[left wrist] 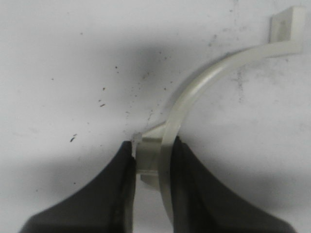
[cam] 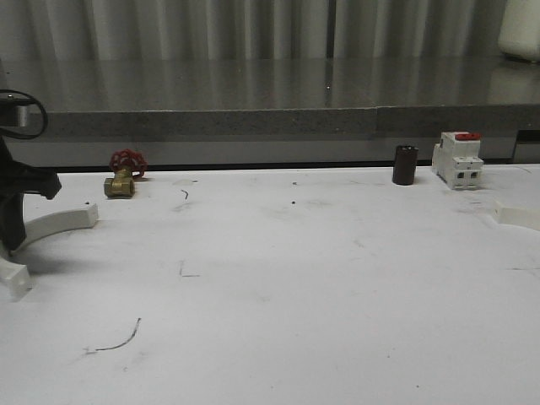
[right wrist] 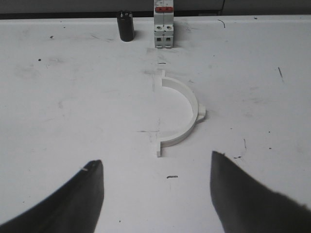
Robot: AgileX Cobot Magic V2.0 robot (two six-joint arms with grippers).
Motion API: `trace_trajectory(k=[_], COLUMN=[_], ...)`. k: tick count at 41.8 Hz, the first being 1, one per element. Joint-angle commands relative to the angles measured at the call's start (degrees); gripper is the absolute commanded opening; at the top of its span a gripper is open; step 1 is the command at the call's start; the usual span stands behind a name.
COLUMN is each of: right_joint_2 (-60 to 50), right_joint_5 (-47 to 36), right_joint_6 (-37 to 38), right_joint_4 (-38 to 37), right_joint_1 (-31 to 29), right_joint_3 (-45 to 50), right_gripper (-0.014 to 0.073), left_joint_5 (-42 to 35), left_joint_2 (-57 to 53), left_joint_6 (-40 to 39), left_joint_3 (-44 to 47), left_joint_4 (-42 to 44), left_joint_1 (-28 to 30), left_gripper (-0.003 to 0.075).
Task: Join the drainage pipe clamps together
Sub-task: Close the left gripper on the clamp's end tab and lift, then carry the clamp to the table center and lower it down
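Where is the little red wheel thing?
The brass valve with the red wheel sits at the back left of the table in the front view, just behind the white clamp half that the left hand grips.

We see a white table (cam: 278,278) filling the lower part of the front view, its surface scuffed with dark specks and a few thin curved scratches. Behind its far edge runs a grey, speckled ledge (cam: 253,121) with a smooth, faintly reflective top. Beyond that hangs a pale wall of vertical folds or ribs (cam: 253,25); we cannot tell whether it is curtain or panel. The light is dim and even, casting soft shadows on the tabletop.
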Motion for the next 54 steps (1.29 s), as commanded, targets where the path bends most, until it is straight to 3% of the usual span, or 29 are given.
trace_trajectory(k=[1,7,17,31,43,54], right_joint_2=[0.6,0.6,0.6,0.6,0.6,0.6], right_joint_5=[-3.8,-3.8,-3.7,-3.6,-3.6,-3.6], right_joint_6=[-0.4,-0.4,-0.4,-0.4,-0.4,-0.4], right_joint_4=[-0.6,-0.6,-0.6,-0.6,-0.6,-0.6], right_joint_1=[-0.3,-0.3,-0.3,-0.3,-0.3,-0.3], right_joint_3=[-1.5,-1.5,-1.5,-1.5,-1.5,-1.5], right_gripper=[0.0499,0.0499,0.0499,0.0499,0.0499,0.0499], left_joint_5=[0.3,4.4,9.1,15.3,13.7,13.5], left_joint_2=[-4.6,-5.4,-4.0,3.5,9.2,12.3], left_joint_6=[-0.4,-1.5,-12.8,-35.8,-45.8,-46.8], left_joint_3=[-2.8,-7.6,-17.6,-27.4,-30.8,-31.3], left_joint_4=[-1.6,-2.9,-0.3,14.1,12.1,9.1], left_joint_1=[-3.2,-9.7,-20.2,-31.9,-34.9,-35.1], left_gripper=[0.0022,0.0022,0.0022,0.0022,0.0022,0.0022])
